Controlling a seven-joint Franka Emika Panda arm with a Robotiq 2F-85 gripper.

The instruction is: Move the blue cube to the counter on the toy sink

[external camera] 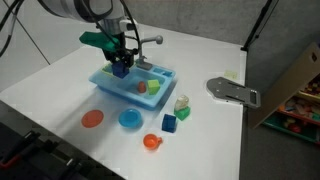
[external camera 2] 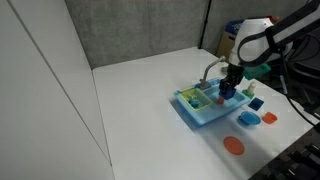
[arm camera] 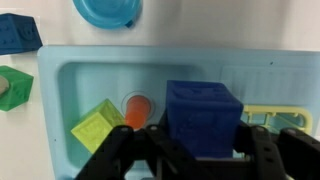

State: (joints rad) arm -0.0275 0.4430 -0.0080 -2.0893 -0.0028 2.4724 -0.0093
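Robot gripper point(external camera: 120, 66) is seen lowered over a light-blue plastic rectangular toy sink point(external camera: 150, 95) that is set on a white tabletop point(external camera: 60, 85); a small dark royal-blue cube point(arm camera: 203, 118) is pinched between its two black fingers point(arm camera: 122, 156), as is shown in the wrist view; the cube is held over the sink's basin point(arm camera: 90, 85), at the side nearest the yellow-green tray section point(arm camera: 272, 117); whether the basin floor is touched cannot be told; a yellow-green block point(arm camera: 98, 128) is tilted in the basin beside a round orange piece point(arm camera: 136, 108); a grey curved faucet point(external camera 2: 209, 71) is seen at the sink's edge in an exterior view; outside the sink, a round blue bowl point(external camera: 130, 120), a flat orange disc point(external camera: 92, 119), a small orange cup point(external camera: 151, 142), a dark blue block point(arm camera: 18, 32) and a green block point(arm camera: 12, 88) are scattered on the tabletop.
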